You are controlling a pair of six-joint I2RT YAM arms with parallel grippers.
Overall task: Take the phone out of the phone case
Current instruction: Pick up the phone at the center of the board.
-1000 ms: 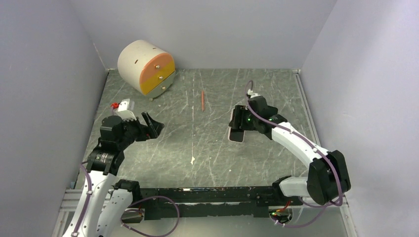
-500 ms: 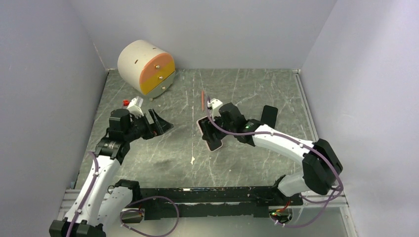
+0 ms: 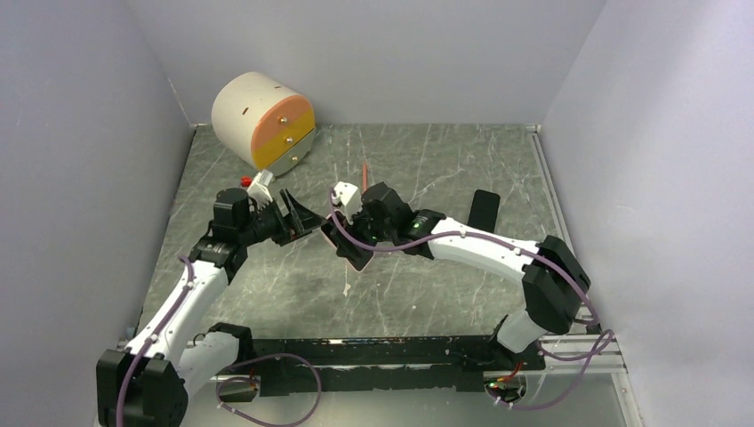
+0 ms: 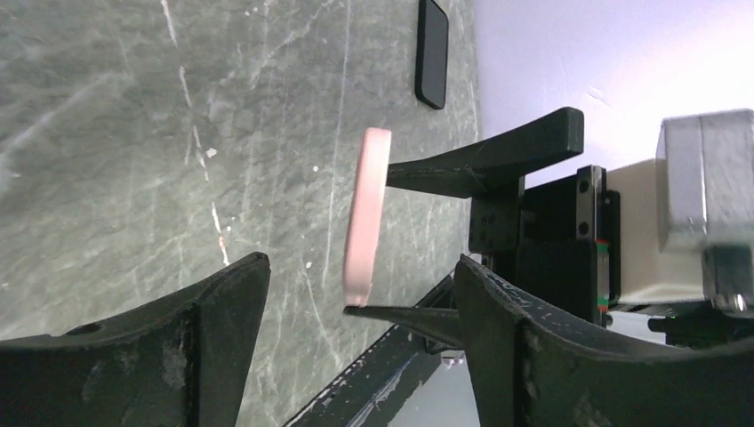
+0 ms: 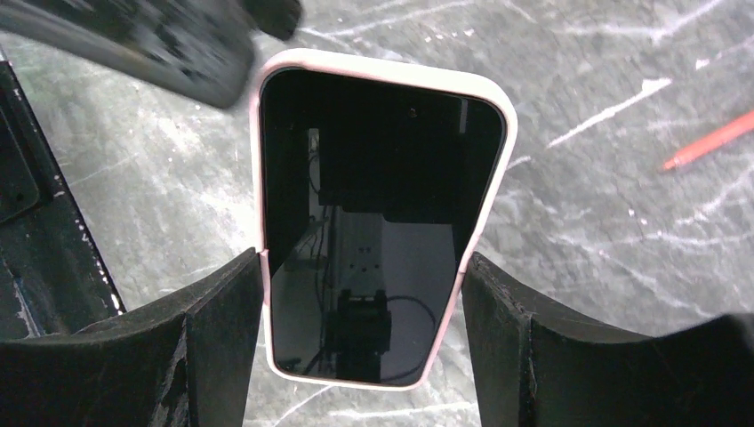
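Extraction not begun: phone (image 5: pixel 373 178) still seated in the pink phone case (image 5: pixel 382 67), which the right gripper (image 5: pixel 363 256) clamps by its long edges above the table (image 3: pixel 267 285); left gripper (image 4: pixel 362 262) beside it, jaws apart, empty

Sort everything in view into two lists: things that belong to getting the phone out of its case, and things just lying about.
Job in hand:
phone
pink case around it
right hand, gripping the case
left hand, open at the case's edge

Lying about:
round drawer unit
red pencil
black slab
white scrap
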